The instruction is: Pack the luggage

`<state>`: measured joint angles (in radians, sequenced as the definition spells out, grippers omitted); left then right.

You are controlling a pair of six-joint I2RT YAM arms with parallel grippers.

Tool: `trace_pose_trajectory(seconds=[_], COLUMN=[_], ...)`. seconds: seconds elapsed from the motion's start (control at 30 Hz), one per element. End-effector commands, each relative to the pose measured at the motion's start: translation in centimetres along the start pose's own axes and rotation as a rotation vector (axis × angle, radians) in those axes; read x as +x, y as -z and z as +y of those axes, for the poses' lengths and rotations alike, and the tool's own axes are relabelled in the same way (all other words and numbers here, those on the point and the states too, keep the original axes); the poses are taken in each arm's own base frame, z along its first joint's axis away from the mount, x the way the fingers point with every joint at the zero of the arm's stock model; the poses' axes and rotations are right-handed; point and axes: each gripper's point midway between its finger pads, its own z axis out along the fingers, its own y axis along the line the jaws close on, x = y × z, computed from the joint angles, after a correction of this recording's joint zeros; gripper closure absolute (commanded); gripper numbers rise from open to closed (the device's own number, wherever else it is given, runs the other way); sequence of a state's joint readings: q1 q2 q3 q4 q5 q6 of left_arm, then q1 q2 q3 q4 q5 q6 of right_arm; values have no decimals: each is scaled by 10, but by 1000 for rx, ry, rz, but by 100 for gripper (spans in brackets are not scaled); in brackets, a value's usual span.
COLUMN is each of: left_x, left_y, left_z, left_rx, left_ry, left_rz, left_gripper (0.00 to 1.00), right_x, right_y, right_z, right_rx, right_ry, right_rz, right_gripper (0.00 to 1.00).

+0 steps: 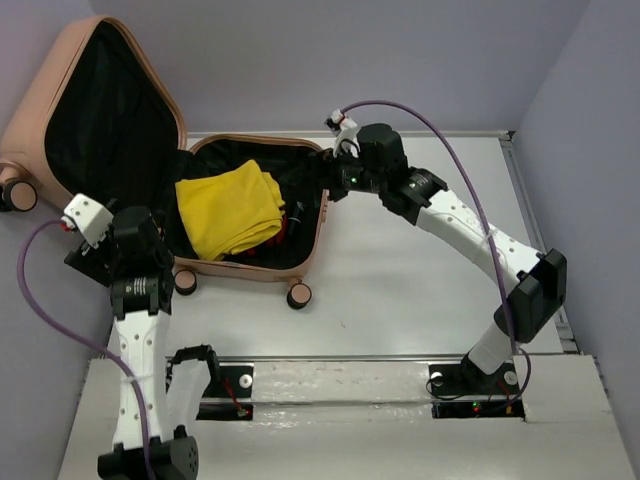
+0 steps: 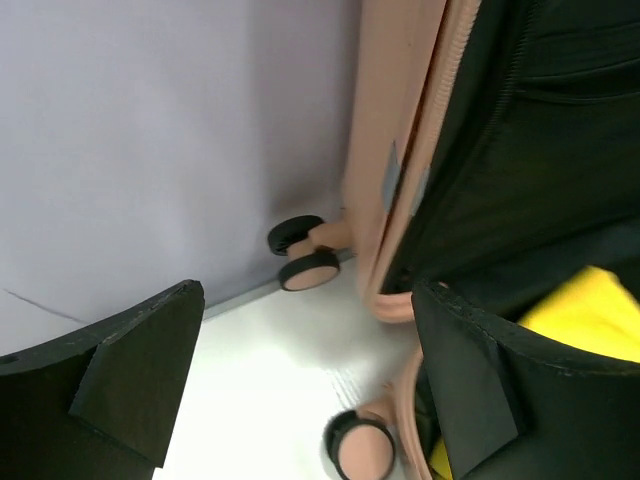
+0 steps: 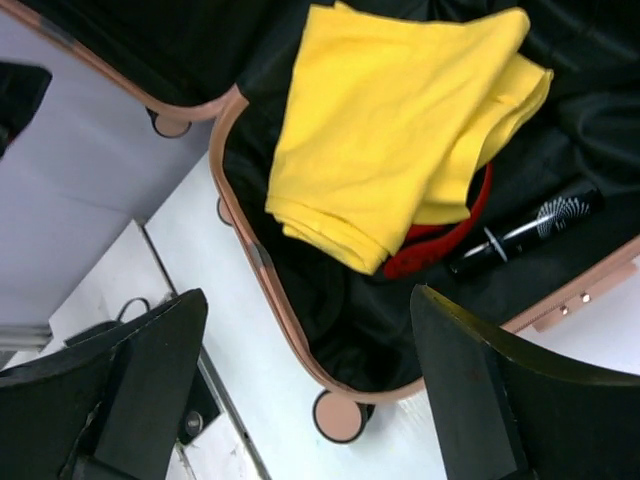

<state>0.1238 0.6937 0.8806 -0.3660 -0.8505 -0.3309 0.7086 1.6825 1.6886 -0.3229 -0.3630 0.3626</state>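
The salmon-pink hard-shell suitcase point(image 1: 255, 268) lies open at the upper left of the top view, with three caster wheels point(image 1: 298, 295) showing. Inside, one folded yellow cloth point(image 1: 228, 208) hides most of one red band point(image 3: 425, 250), beside one black tube point(image 3: 525, 232). The left gripper point(image 2: 305, 320) and right gripper point(image 3: 308, 300) both gape, empty.

The overhead camera is looking down from behind the arms; both wrist cameras are viewing the suitcase point(image 1: 255, 266) up close, sharing its yellow cloth point(image 1: 228, 210).
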Motion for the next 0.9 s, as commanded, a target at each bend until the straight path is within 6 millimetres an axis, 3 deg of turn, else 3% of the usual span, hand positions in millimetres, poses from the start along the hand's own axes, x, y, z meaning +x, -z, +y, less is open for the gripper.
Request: trace_pose_trajectory(seconds=[0.0,0.03,0.1,0.17,0.27,0.3,0.33,0.37,0.4,0.5,0.53,0.63,0.73,0.77,0.8,0.87], left_x=[-42,-57,-64,-74,-75,-74,-71,-70,-66,-63,-63,-61,-52,-46,-34,-20], left_y=[-28,-28,-40,-45,-58,-61,-66,-68,-72,-76,-78,-76,-48,-35,0,33], left_z=[-11,-14,-26,-30,-34,-33,-33,-32,-34,-38,-42,-50,-80,-91,-117,-136], left_rx=[-126,-134,-145,-170,-215,-223,-236,-241,-243,-241,-225,-171,-28,26,141,242], left_ry=[88,94,67,9,-46,-52,-61,-67,-82,-100,-101,-94,-90,-104,-122,-125], left_rz=[-86,-111,-124,-141,-142,-140,-136,-134,-126,-119,-113,-96,-95,-96,-110,-107], left_gripper=[3,3,4,4,10,15,29,36,56,80,94,94,94,94,94,94], right_x=[56,63,87,98,121,125,126,128,137,141,146,160,168,169,167,164], right_y=[-4,-4,-7,-11,-24,-28,-33,-36,-43,-55,-64,-75,-81,-82,-83,-83], right_z=[-19,-22,-33,-46,-64,-67,-72,-78,-88,-98,-100,-108,-116,-118,-117,-113], right_rx=[2,5,27,65,109,115,132,154,191,215,205,213,237,240,233,215], right_ry=[2,-2,-29,-36,-75,-85,-93,-103,-124,-143,-151,-182,-195,-194,-192,-182], right_rz=[85,90,135,135,172,180,180,182,195,202,220,252,261,261,255,250], right_gripper=[9,8,7,6,6,6,6,6,7,12,17,32,87,92,93,93])
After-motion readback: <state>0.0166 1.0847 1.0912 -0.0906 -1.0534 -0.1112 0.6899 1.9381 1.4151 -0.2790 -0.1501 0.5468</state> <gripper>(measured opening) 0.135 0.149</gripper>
